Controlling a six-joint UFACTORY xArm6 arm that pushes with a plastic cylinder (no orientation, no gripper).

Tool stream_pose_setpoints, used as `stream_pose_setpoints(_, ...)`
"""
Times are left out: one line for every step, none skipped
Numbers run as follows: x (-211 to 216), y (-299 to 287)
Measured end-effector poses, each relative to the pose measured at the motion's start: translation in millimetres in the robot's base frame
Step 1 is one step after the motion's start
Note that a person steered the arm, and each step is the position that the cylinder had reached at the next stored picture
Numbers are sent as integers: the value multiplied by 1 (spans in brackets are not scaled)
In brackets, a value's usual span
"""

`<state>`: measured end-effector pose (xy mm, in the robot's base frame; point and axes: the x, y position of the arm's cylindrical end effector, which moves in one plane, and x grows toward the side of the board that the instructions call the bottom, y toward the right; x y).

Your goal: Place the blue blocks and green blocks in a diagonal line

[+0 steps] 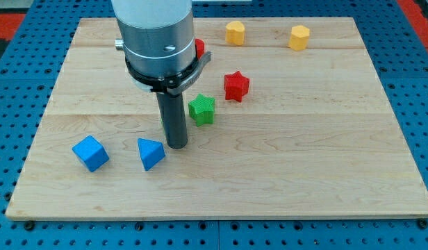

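Observation:
A blue cube (89, 153) lies near the board's lower left. A blue triangular block (150, 153) sits just to its right. A green star block (201, 110) lies near the middle of the board. My tip (176, 144) rests on the board between the blue triangular block and the green star, just right of the triangular block and below left of the star. It touches neither as far as I can see. A sliver of a second green block shows behind the left edge of my rod; the arm's body hides part of the board's top left.
A red star block (236, 85) lies up and right of the green star. A red block (199, 48) peeks from behind the arm. Two yellow blocks (235, 32) (299, 37) sit near the wooden board's (325, 160) top edge.

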<state>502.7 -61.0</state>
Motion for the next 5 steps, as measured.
stream_pose_setpoints(47,-6)
stream_pose_setpoints(96,15)
stream_pose_setpoints(96,16)
stream_pose_setpoints(93,54)
stream_pose_setpoints(82,96)
